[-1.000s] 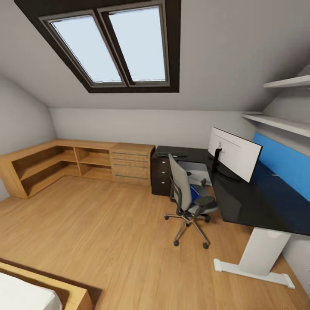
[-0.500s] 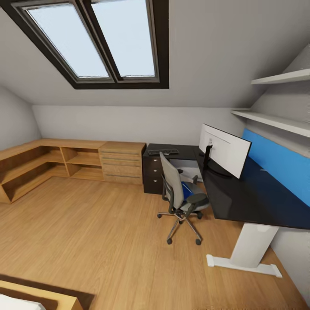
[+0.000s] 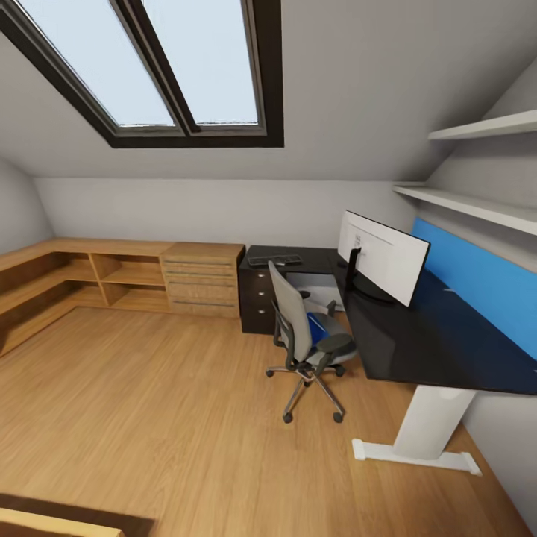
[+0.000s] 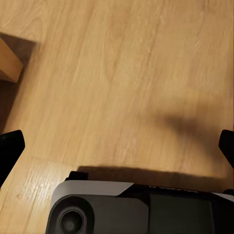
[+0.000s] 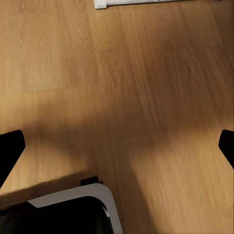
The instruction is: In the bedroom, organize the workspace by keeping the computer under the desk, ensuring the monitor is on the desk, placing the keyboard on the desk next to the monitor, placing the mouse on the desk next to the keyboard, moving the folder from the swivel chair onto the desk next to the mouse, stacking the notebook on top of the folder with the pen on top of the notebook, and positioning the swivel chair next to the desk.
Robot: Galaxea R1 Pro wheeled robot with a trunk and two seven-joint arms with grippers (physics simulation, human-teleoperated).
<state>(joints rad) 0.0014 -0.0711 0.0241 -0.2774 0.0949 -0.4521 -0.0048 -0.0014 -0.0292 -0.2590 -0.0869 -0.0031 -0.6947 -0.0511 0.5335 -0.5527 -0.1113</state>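
Approach phase, nothing grasped. Left gripper (image 4: 117, 146) and right gripper (image 5: 117, 146) are seen spread wide over bare wooden floor (image 3: 149, 418). Swivel chair (image 3: 302, 335) sits centre-right of the head view, blue folder (image 3: 322, 330) on its seat, beside the desk (image 3: 418, 343). Chair should be neared slowly from its open side, stopping short of the casters
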